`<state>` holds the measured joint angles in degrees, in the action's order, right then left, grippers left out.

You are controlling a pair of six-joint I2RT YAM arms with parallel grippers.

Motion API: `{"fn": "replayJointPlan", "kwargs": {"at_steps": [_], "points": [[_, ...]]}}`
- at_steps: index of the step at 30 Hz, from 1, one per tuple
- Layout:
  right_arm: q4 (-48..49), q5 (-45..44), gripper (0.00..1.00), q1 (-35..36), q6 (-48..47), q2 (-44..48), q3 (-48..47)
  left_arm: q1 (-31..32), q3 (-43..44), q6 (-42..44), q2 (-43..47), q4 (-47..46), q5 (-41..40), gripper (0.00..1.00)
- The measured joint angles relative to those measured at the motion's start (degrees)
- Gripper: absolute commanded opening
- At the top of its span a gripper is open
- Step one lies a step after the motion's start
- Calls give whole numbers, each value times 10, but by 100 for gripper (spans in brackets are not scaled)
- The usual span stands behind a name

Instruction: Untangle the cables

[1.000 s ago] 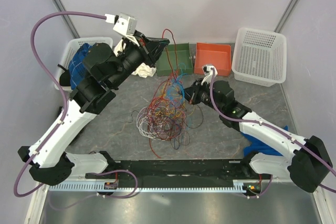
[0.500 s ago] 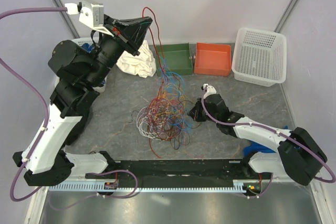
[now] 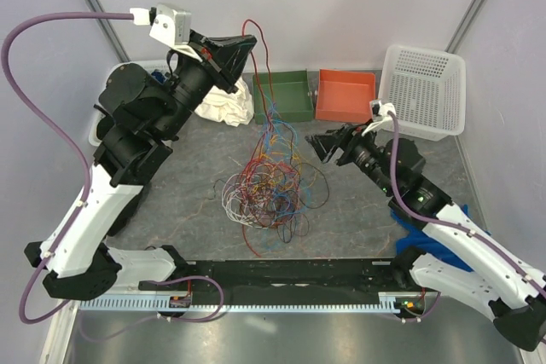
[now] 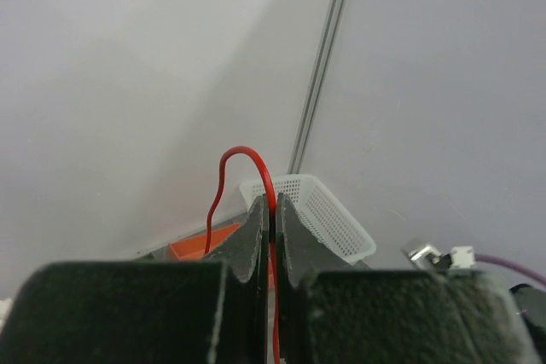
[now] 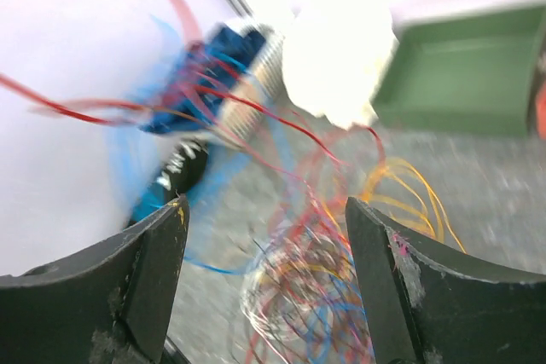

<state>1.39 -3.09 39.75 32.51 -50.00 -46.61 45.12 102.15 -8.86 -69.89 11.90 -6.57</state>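
Sprawling over the middle of the grey marbled desk [image 3: 188,202], the tangle of thin looping cables [image 3: 269,189] in red, orange, yellow, blue and white lies in a loose heap. A few blue and orange strands are drawn up out of its far side towards the back wall. One single red cable [image 3: 266,66] climbs from the heap, arches over in a small loop and runs back down through the left claw [image 3: 252,42]. That claw is raised high above the desk's far left part and is pinched tight on the wire. The left wrist view shows the red cable [image 4: 256,164] caught between the two closed fingers of the claw [image 4: 273,206] and curling over above them.

The right claw [image 3: 320,147] hovers just beside the heap on its right. It points towards the heap with its fingers spread wide and grips nothing. Its own wrist view is blurred, with the coloured strands [image 5: 307,287] seen between the parted fingers [image 5: 162,262].

Behind the heap a green rectangular plastic tray [image 3: 290,112] and an orange rectangular plastic tray [image 3: 345,112] stand side by side. A white mesh plastic basket [image 3: 422,91] stands just right of them. A crumpled white cloth [image 3: 223,106] lies left of the green tray, beneath the left arm.
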Motion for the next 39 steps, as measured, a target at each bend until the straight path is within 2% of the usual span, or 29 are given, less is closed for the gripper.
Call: {"fn": "replayJointPlan", "kwargs": {"at_steps": [7,16,18,19,20,23,30,39], "points": [[34,39,80,1,2,-1,-24,0,-17,0,-2,0,1,2],[85,125,78,33,18,-76,-24,0,-25,-1,-3,0,3,2],[91,135,75,50,18,-96,-28,0,-29,-1,-3,0,6,2],[94,137,71,55,17,-108,-32,0,-31,-1,-3,0,7,2],[97,141,46,61,17,-125,-38,0,-33,-2,-4,0,7,2],[107,135,0,68,9,-163,-48,0,-37,-3,-5,0,9,2],[126,68,0,67,2,-171,-9,0,-30,-2,-9,1,6,2],[131,32,0,67,9,-201,96,0,72,15,-36,4,-9,2]]}}
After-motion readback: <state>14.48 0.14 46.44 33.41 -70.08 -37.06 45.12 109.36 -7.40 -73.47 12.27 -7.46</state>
